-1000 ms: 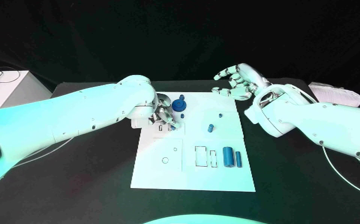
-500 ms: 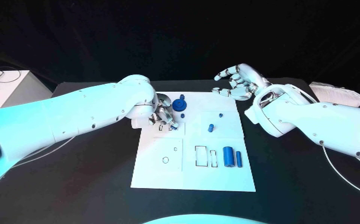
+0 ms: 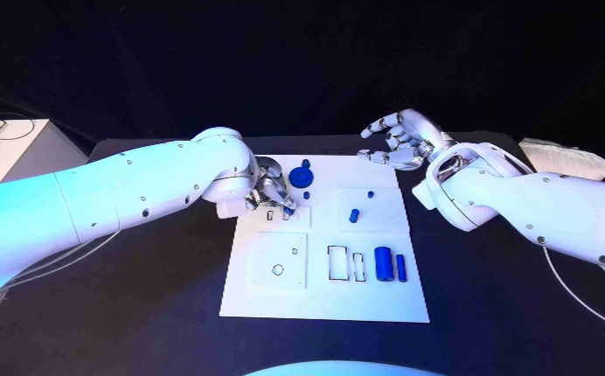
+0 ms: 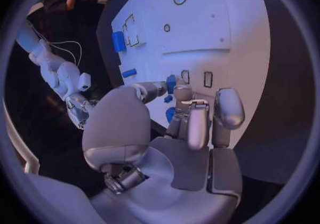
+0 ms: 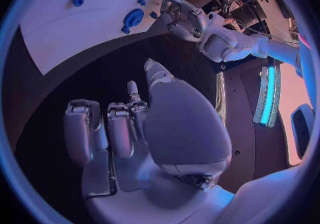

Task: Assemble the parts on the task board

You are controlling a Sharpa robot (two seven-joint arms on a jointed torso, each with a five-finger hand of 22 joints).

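Blue-violet light; the white board [image 3: 325, 245] glares against black surroundings. Wrist views bulge at their rims, perhaps slightly soft.

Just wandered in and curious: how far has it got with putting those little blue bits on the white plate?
Early on, it seems. A round blue part stands at the task board's far end, possibly placed. The left hand pinches a small blue piece over two small slots. Still loose: two blue cylinders and a small blue part. The right hand hovers holding nothing.
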